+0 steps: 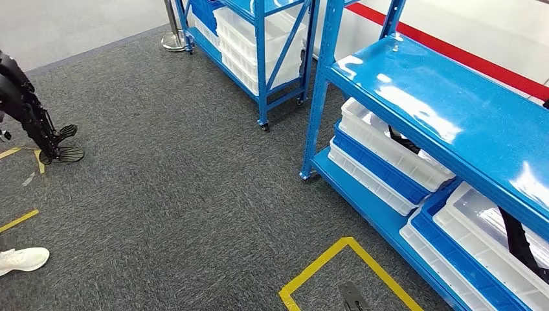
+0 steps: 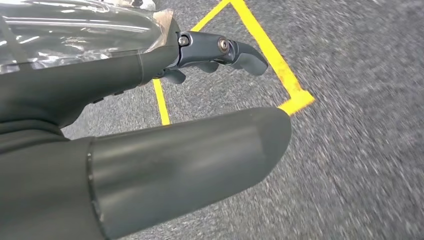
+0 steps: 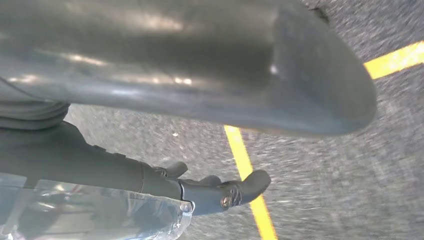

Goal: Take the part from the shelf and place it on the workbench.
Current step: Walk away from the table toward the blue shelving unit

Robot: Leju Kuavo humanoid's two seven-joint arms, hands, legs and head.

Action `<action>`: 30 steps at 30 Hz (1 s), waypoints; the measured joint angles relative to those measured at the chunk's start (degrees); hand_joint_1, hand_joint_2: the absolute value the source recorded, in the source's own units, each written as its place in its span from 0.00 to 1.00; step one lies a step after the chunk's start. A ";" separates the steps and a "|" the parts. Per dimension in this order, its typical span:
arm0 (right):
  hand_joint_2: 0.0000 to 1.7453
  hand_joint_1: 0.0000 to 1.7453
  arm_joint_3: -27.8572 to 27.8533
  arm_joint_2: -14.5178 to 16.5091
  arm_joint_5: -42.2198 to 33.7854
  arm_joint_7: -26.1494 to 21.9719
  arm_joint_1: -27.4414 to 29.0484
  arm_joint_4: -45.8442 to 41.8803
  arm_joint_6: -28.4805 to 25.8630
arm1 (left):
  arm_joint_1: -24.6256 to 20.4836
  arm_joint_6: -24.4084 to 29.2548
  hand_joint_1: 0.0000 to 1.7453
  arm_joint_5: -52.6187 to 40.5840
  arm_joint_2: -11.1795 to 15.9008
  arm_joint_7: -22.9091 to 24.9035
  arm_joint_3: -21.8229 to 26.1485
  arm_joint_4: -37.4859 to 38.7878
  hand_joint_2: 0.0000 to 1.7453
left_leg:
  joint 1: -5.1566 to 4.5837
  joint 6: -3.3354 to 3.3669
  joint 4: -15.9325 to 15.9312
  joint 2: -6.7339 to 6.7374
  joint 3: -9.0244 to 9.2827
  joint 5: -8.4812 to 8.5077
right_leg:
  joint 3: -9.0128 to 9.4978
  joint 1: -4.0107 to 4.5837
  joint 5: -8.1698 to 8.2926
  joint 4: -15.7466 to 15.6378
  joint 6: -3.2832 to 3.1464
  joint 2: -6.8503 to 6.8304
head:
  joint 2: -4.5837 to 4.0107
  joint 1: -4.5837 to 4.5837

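Two blue metal shelf racks stood on a grey carpet floor (image 1: pixel 181 162). Far to the left was a black machine leg with a flat foot (image 1: pixel 39 123). Below it lay a white shoe (image 1: pixel 21 259) worn by a person, next to short strips of yellow tape (image 1: pixel 18 220). A shiny metal post base (image 1: pixel 173 40) stood at the back. Just right of it was the far blue rack (image 1: pixel 262 58), full of stacked white plastic bins (image 1: pixel 249 48). A square of yellow tape (image 1: pixel 336 259) marked the carpet in front of the near blue rack (image 1: pixel 440 103). The near rack's top board was bare and shiny. Under it sat white and blue plastic bins (image 1: pixel 382 162) on the low shelf. A long black part (image 1: pixel 404 141) lay in the upper white bin. Another black part (image 1: pixel 518 243) lay in the white bin at the far right. I could not tell which one was the part to take.

The left hand (image 2: pixel 100 85) hung low over the carpet by a yellow tape corner. Its thick grey thumb (image 2: pixel 190 160) stuck out and its dark fingers (image 2: pixel 225 50) were loosely bent, grasping nothing. The right hand (image 3: pixel 100 170) also hung over the carpet beside a yellow tape line. Its thumb (image 3: pixel 200 65) and fingers (image 3: pixel 225 192) were apart and held nothing. Both black parts lay in their bins on the shelf, touching neither hand.
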 joint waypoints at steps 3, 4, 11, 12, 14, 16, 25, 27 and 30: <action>0.00 0.00 -0.03 -0.04 0.11 -0.02 -0.21 0.01 0.01 | 0.15 0.04 0.00 0.01 -0.09 0.10 -0.02 0.03 0.00 | 0.28 -0.29 9.16 -4.72 -4.24 -5.09 | 0.11 -0.27 0.08 -0.13 -1.26 2.03 | 0.00 -0.12; 0.00 0.00 -0.03 -0.04 0.15 -0.02 -0.25 0.01 0.01 | 0.25 0.05 0.00 0.04 -0.07 0.15 -0.02 0.04 0.00 | 0.28 -0.33 12.64 -5.33 -6.10 -6.37 | 0.12 -0.19 0.07 -0.12 -1.38 2.86 | 0.00 -0.13; 0.00 0.00 -0.03 0.04 0.19 -0.02 -0.15 0.01 0.02 | 0.38 0.07 0.00 0.18 -0.02 0.24 -0.01 0.03 0.00 | 1.03 -0.33 0.23 -10.01 -1.70 2.04 | 0.15 0.26 0.00 0.27 -0.47 8.31 | 0.00 -0.09; 0.00 0.00 -0.03 0.03 0.20 -0.02 -0.13 0.01 0.02 | 0.37 0.08 0.00 0.20 -0.03 0.26 -0.01 0.04 0.00 | 0.88 -0.19 -0.12 -10.00 -1.64 1.95 | -0.09 0.30 0.15 0.21 -0.05 8.90 | 0.00 -0.07; 0.00 0.00 -0.02 -0.01 0.21 -0.02 0.15 0.02 0.02 | 0.31 0.08 0.00 0.23 -0.09 0.28 0.01 0.04 0.00 | 0.70 0.54 -0.43 -8.59 -1.59 2.34 | -0.70 0.10 0.36 0.13 0.68 9.48 | 0.00 -0.04; 0.00 0.00 -0.01 0.01 0.22 -0.02 0.30 0.02 0.02 | 0.25 0.13 0.00 0.26 -0.12 0.31 0.02 0.03 0.00 | 0.71 1.47 -1.02 -7.19 -1.36 2.72 | -2.24 0.23 -0.87 2.58 0.82 7.09 | 0.00 0.08; 0.00 0.00 -0.01 -0.05 0.43 -0.14 0.06 0.01 0.02 | 0.38 0.23 0.00 0.30 -0.07 0.31 0.02 0.02 0.00 | -0.01 1.20 -1.23 -0.68 -0.53 1.89 | -1.60 -0.16 -0.91 2.78 2.30 -0.90 | 0.01 0.20; 0.00 0.00 -0.01 -0.07 0.51 -0.21 -0.05 0.01 0.02 | 0.30 0.27 0.00 0.35 -0.03 0.31 0.02 0.02 0.00 | -0.28 0.53 -1.34 0.26 -0.01 1.53 | -0.13 0.27 -0.26 0.25 1.65 -1.65 | 0.00 0.14; 0.00 0.00 -0.01 -0.16 0.54 -0.24 0.16 0.01 0.04 | -0.01 0.29 0.00 0.41 -0.13 0.32 0.02 0.02 0.00 | 0.08 -0.40 -1.22 -0.03 0.59 0.86 | -0.09 -0.15 -0.09 -0.07 0.41 0.18 | 0.00 0.08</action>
